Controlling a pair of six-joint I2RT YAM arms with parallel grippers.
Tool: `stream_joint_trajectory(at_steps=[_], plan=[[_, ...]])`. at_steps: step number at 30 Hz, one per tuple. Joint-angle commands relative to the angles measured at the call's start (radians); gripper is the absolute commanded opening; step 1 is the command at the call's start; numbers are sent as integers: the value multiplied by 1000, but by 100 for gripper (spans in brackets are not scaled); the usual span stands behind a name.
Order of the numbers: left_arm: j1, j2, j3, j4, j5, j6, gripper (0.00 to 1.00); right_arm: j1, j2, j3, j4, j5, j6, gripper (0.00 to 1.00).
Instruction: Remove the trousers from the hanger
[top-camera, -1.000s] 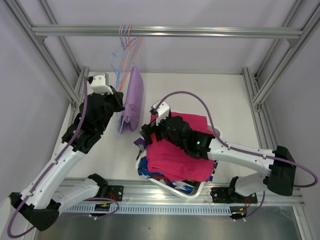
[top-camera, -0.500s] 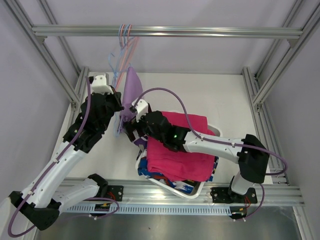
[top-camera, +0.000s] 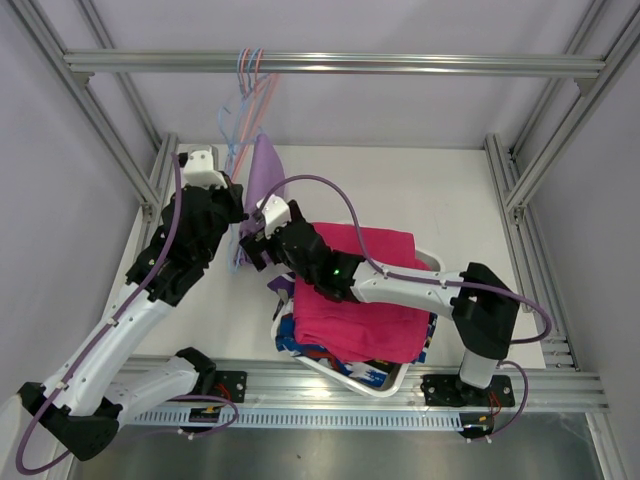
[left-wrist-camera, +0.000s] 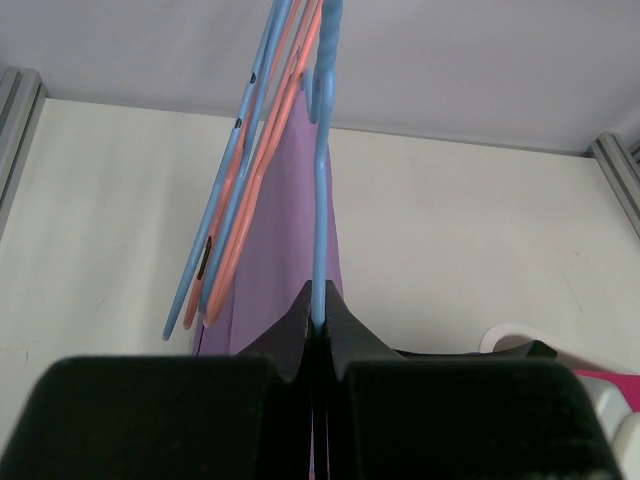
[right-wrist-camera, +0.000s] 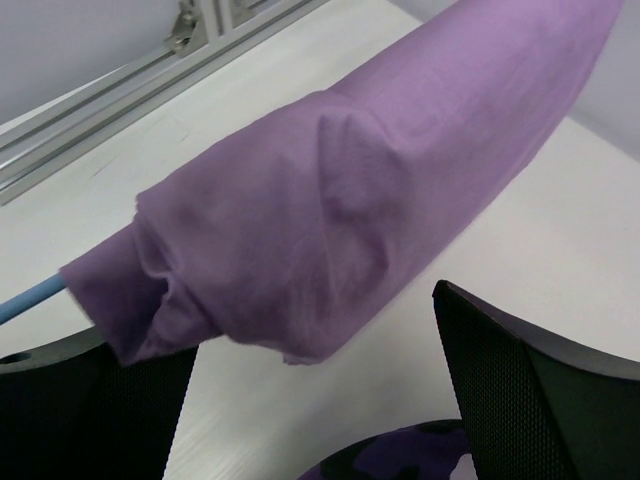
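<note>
Walls (top-camera: 420, 110): plain pale lilac-grey, far and both sides.
Table (top-camera: 440, 190): white, matte, evenly lit.
Frame (top-camera: 400, 64): aluminium posts, crossbar overhead.
Rail (top-camera: 560, 395): metal, near edge.

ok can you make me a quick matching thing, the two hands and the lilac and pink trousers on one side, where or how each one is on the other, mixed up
Column one
1. left hand
2. right hand
3. lilac trousers
4. pink trousers

Column two
A. on top of the pile in the basket
B. open, holding nothing
C. shut on the blue hanger
D. draped over that hanger's bar

Pairs: 1-C, 2-B, 3-D, 4-A
</note>
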Motion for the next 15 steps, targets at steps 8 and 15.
stream_joint_trajectory(at_steps=[8,15], plan=[[7,-19,31,108,1,22,0,-13,53,35,189,173,-105,94],[8,-19,30,107,4,22,1,-33,64,39,218,142,-108,80]])
